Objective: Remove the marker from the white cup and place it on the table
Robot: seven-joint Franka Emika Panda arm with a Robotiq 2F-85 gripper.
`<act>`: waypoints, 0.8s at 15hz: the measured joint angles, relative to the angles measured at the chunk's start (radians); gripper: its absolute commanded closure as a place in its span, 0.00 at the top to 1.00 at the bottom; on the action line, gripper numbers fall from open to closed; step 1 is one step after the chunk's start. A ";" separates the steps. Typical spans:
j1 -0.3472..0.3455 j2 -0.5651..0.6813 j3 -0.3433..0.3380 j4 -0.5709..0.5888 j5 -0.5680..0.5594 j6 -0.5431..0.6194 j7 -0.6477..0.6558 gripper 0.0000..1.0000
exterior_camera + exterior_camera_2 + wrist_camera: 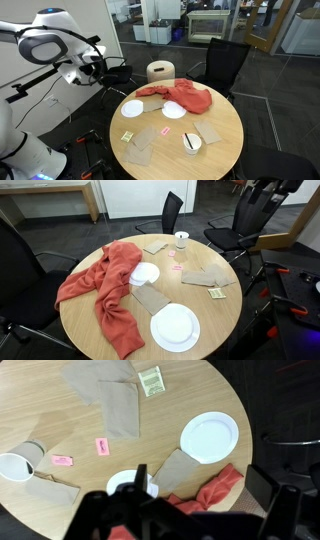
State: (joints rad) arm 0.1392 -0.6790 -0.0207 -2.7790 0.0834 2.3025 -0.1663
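Observation:
The white cup [192, 144] stands near the front right edge of the round wooden table [225, 125], with the dark marker [189, 142] lying in it. The cup also shows in the other exterior view [181, 240] and at the left edge of the wrist view [17, 466]. My gripper [97, 66] hangs open and empty, high above and off the table's far left side, well away from the cup. In the wrist view its fingers [200, 482] frame a red cloth and a white disc far below.
A red cloth [185, 98], two flat white discs [132, 108] [174, 110], brown napkins [140, 148], a yellowish packet [127, 136] and pink slips [163, 130] lie on the table. A black chair [225, 60] and a beige chair [160, 72] stand at the far side.

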 measured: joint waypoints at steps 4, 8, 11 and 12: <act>-0.070 0.049 -0.015 0.062 -0.002 0.029 0.037 1.00; -0.155 0.151 -0.020 0.146 -0.014 0.086 0.128 1.00; -0.216 0.250 -0.020 0.218 -0.036 0.128 0.236 1.00; -0.235 0.284 -0.020 0.243 -0.043 0.135 0.273 1.00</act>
State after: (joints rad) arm -0.0961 -0.3953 -0.0404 -2.5358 0.0409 2.4374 0.1071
